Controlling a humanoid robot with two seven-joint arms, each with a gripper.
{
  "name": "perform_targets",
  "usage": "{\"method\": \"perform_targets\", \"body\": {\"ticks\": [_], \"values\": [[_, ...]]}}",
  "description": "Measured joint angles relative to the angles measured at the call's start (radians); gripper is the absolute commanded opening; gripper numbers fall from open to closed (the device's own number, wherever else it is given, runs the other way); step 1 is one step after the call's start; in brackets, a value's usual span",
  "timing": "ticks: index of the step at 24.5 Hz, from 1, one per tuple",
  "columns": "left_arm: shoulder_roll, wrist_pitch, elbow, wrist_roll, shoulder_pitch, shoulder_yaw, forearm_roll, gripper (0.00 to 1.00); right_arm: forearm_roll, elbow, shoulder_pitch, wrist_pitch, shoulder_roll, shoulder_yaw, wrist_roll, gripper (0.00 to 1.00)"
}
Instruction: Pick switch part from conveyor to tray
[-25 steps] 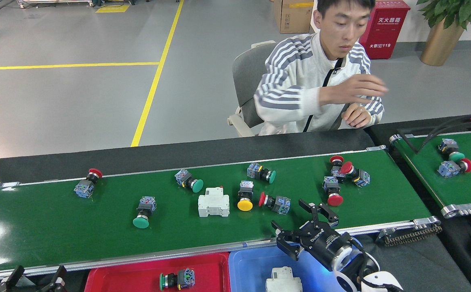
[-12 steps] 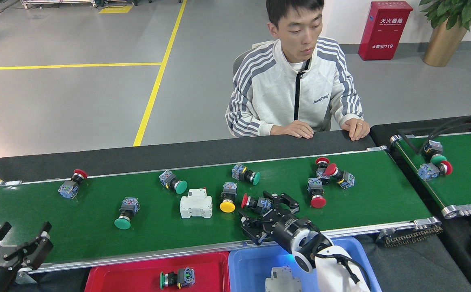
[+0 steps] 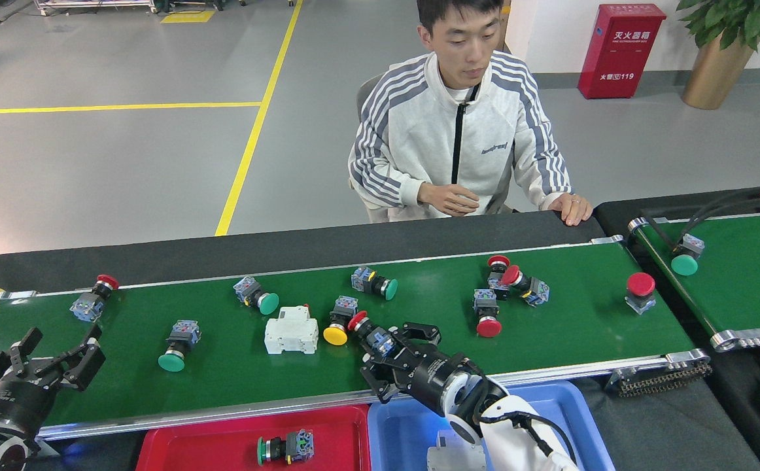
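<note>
Fingers of the right gripper (image 3: 385,352), wide a moment ago, now bracket the red switch (image 3: 368,331) on the conveyor (image 3: 550,340); grasp made. Left gripper (image 3: 46,363) stays spread.

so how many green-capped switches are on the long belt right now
3 on the conveyor: green button left, green button middle, green button far. None look hidden.
</note>
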Motion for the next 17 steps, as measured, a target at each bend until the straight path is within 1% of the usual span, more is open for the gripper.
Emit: {"method": "perform_targets", "body": {"ticks": [1, 3, 6, 8, 10, 12, 14, 16, 17], "values": [[0.001, -0.005, -0.006, 0.0, 0.004, -0.003, 0.001, 0.99, 0.001, -0.036, 0.024, -0.027, 0.0, 0.023, -0.002, 0.21], [0.0, -0.056, -0.057, 0.0, 0.043, -0.008, 0.007, 0.99, 0.013, -0.07, 0.054, -0.064, 0.0, 0.078, -0.006, 1.0], [-0.006, -0.138, -0.17, 0.004, 0.124, -0.005, 0.057, 0.99, 0.032, -0.072, 0.062, -0.085, 0.004, 0.136, -0.032, 1.0], [-0.006, -0.165, -0.247, 0.002, 0.178, -0.011, 0.095, 0.99, 0.031, -0.076, 0.07, -0.091, 0.004, 0.133, -0.043, 1.0], [-0.006, -0.179, -0.307, -0.001, 0.234, -0.024, 0.105, 0.99, 0.029, -0.096, 0.085, -0.094, 0.004, 0.096, -0.048, 1.0], [-0.011, -0.184, -0.328, -0.003, 0.266, -0.051, 0.106, 0.99, 0.026, -0.156, 0.13, -0.097, 0.001, -0.023, -0.05, 0.99], [-0.023, -0.175, -0.318, -0.004, 0.269, -0.074, 0.105, 0.99, 0.025, -0.226, 0.223, -0.08, -0.003, -0.216, -0.053, 0.99], [-0.024, -0.14, -0.293, -0.006, 0.262, -0.08, 0.104, 0.99, 0.025, -0.28, 0.315, -0.025, -0.003, -0.41, -0.054, 0.99], [-0.024, -0.12, -0.278, -0.006, 0.248, -0.08, 0.1, 0.99, 0.025, -0.298, 0.35, 0.033, -0.002, -0.493, -0.063, 0.99]]}}
